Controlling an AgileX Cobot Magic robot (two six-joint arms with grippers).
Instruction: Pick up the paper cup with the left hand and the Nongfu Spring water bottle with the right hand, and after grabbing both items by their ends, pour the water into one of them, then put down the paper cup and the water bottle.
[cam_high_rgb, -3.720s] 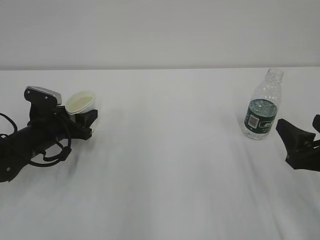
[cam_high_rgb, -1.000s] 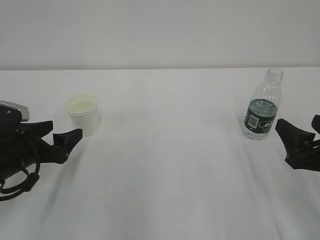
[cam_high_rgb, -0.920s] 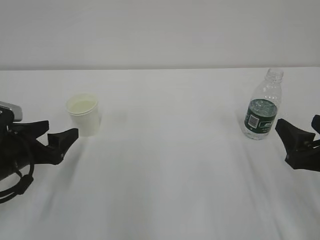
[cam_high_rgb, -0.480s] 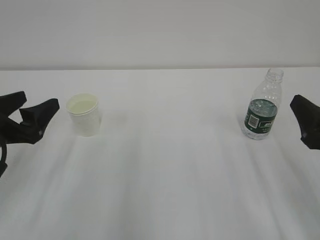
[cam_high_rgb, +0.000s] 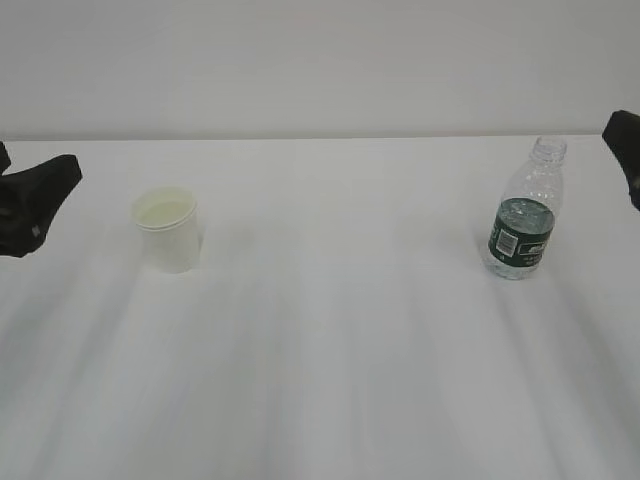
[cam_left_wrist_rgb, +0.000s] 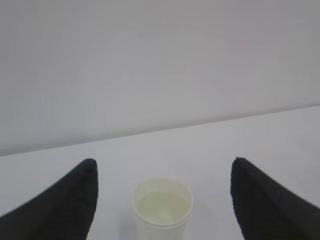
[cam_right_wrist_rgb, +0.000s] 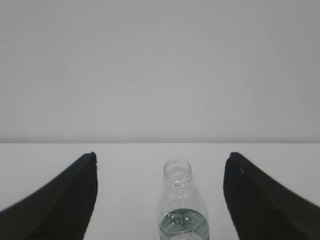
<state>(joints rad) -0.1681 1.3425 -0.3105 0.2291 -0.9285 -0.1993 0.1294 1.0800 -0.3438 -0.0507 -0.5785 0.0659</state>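
Standing upright and well apart on the white worktop (cam_high_rgb: 330, 350), the paper cup (cam_high_rgb: 168, 229) at the left and the uncapped Nongfu Spring water bottle (cam_high_rgb: 526, 210) at the right looked set down, each facing its own arm. The left claw (cam_left_wrist_rgb: 162, 200) was spread wide, cup beyond its fingers untouched; the right claw (cam_right_wrist_rgb: 160, 200) gaped likewise, empty, clear of the bottle.
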